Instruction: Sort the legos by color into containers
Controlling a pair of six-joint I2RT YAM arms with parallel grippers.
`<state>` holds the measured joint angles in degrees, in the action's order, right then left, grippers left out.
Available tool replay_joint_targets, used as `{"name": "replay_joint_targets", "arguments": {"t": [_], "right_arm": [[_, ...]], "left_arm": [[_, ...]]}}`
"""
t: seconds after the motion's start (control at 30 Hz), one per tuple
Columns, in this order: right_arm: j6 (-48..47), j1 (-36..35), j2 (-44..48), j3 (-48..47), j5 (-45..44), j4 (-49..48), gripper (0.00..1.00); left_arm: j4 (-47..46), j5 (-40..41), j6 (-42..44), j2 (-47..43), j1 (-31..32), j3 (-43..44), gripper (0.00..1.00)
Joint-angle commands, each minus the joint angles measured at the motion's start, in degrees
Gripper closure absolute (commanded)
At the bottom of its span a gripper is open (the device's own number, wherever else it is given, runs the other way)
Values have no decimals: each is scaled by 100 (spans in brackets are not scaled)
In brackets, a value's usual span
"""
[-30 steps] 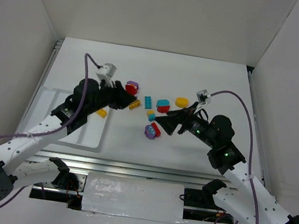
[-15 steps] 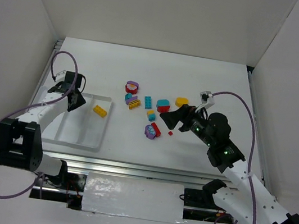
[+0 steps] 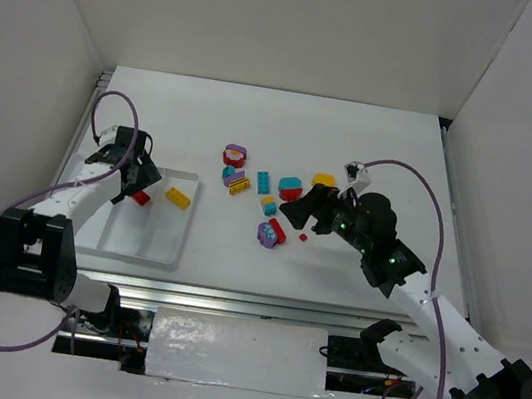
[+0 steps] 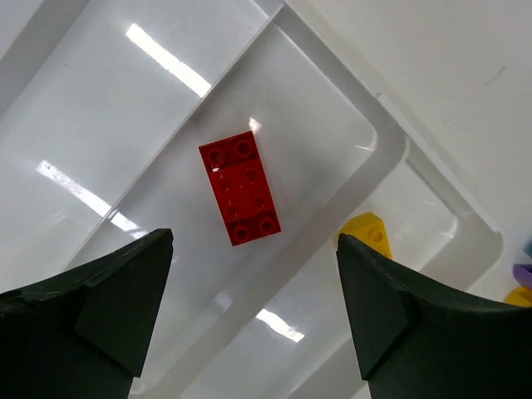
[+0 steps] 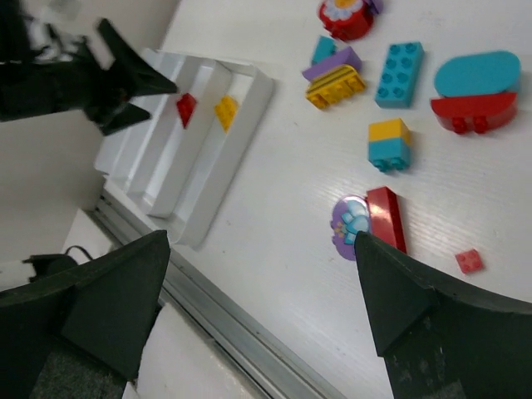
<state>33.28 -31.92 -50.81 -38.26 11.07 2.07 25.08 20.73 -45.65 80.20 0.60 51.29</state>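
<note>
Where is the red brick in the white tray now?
The red brick lies at the left of the top view, in a tray compartment under the left gripper's open fingers; the yellow brick is in the next compartment to its right.

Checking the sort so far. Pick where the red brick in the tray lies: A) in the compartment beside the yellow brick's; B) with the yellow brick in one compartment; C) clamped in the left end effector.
A: the red brick lies free in its compartment, the yellow brick sits past the wall in the next, and the left end effector is open.
</note>
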Motion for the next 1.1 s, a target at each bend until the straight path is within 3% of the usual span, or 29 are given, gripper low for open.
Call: {"name": "replay_joint_targets", "arguments": {"t": [0.0,0.1,0.27,0.47,0.6,0.93,1.07], "right_arm": [[-111,28,-402,-540,-455,512,0],[-259,11,-1140,-936,-975,1198,0],[-313,-7,-2046,-1148,-1678,1516,2],[-743,-95,-2724,-1368,-1388,1630,9],[-1042,-182,-2882,-1351,-827,1420,10],[-445,-420,-4119,-2395,-2328,1885,11],[-673,-306,-4850,-3343,-2548,2192,10]], "left_arm": [[-55,-322,72,-645,-8,163,7],[-354,-991,449,-1365,508,101,1],[13,-1378,942,-2096,1564,478,0],[348,-2255,1488,-2421,2531,576,1],[226,-2696,1480,-2878,2638,225,0],[331,-2486,1480,-3459,2647,-216,0],[296,-2653,1515,-3459,2647,-251,0]]}}
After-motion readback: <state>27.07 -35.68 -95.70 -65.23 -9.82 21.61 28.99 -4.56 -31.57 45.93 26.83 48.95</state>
